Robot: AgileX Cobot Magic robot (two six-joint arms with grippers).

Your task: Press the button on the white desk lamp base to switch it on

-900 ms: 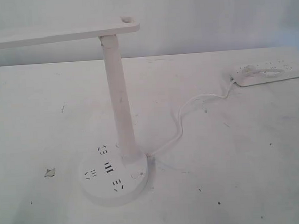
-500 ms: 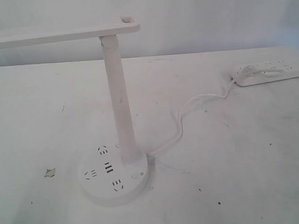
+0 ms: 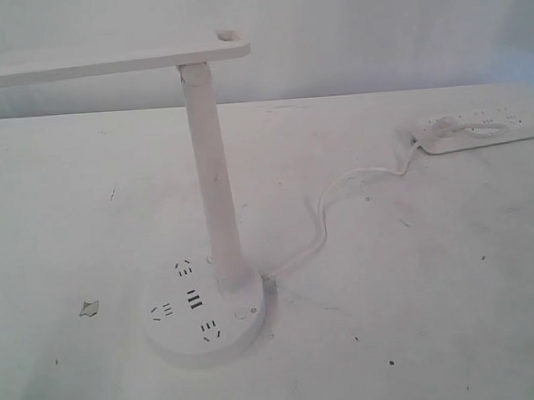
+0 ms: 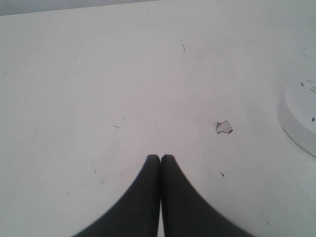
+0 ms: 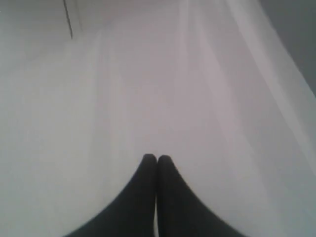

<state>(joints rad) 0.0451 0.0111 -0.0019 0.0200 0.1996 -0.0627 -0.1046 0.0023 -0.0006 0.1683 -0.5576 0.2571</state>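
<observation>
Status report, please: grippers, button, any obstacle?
Both shut: left gripper near base, right gripper with no base in its view. Button untouched. Nothing covers it.

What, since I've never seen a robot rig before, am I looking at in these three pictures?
A robot with two arms, each ending in a two-fingered gripper. One picture comes from a camera off the arms: a table with the white desk lamp base, its button, and a cord running to a power strip. Neither arm shows there. The other two come from wrist cameras. The left gripper is shut, holding nothing, over the table near a grey fleck and the base's edge. The right gripper is shut and empty too; its view is otherwise a blur.
</observation>
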